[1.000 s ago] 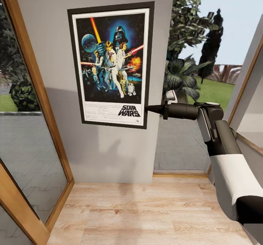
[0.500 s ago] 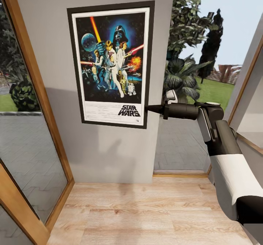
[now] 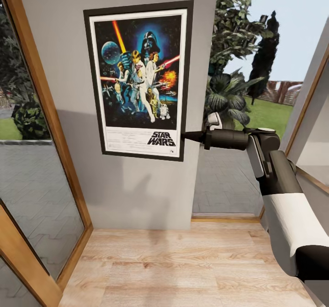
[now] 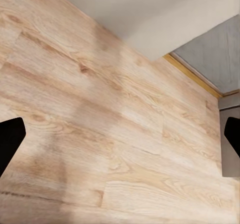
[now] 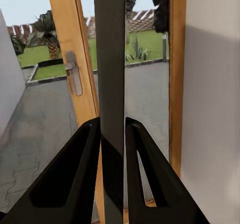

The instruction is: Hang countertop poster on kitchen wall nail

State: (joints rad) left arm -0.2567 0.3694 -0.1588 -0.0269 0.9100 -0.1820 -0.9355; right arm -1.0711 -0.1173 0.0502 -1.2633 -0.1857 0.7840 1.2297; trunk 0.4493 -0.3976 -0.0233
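Black-framed upright Star Wars poster [image 3: 139, 81] is held up in front of the pale grey wall [image 3: 132, 188]; the right pincer [image 3: 185, 136] clamps its right edge near the bottom. Left pincer [image 4: 120, 139] hangs wide over the light wooden floor [image 4: 100, 134].

We see the black-framed Star Wars poster [image 3: 139, 81] held up in front of the grey wall panel [image 3: 123, 188], above the pale wooden plank floor [image 3: 183, 266]; our right gripper [image 3: 186, 136] clamps its right edge, a wood-framed glass door [image 3: 32, 170] further left

Bare pale wood floor [image 3: 183, 266]
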